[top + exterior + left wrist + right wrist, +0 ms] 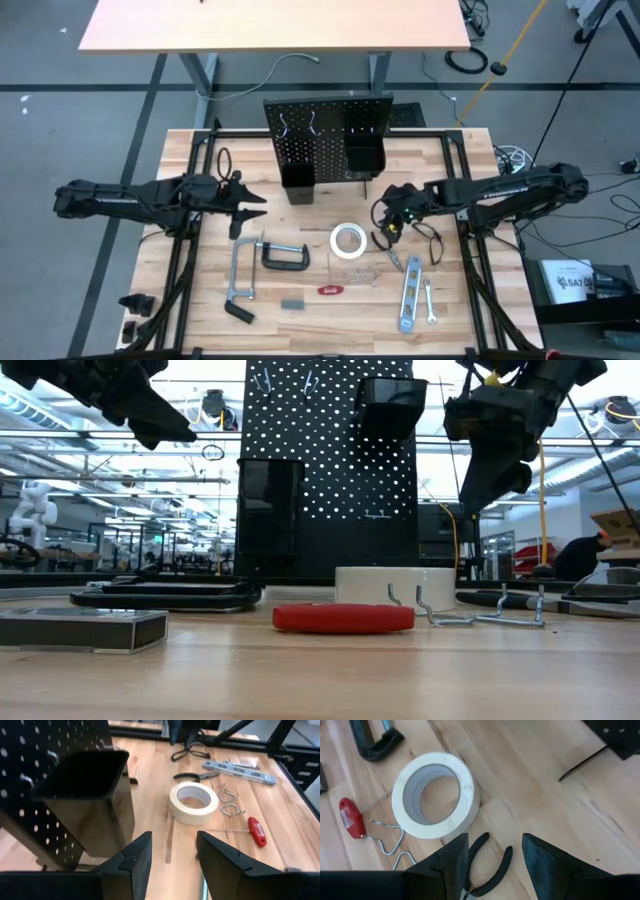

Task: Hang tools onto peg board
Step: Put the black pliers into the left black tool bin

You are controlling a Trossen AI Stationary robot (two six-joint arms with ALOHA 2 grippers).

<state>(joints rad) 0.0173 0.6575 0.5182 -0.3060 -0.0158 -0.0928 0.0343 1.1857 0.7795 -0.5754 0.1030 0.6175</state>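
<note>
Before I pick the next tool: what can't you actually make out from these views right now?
- Pliers: right wrist view, head hidden behind the right gripper's own jaws.
- Bin interiors: left wrist view sees one only from outside; high view too small.
- Peg board hooks: low view, glare from behind blurs their shape.
- Small wrench: high view, too small for detail.
- Bar clamp: low view, only a dark edge-on outline.

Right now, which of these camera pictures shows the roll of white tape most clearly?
The right wrist view: the tape roll fills much of the picture, lying flat, its hole and layers plain. The left wrist view shows it whole but farther off. From above it is a small ring. The low view shows only its side, partly behind the red handle.
</note>
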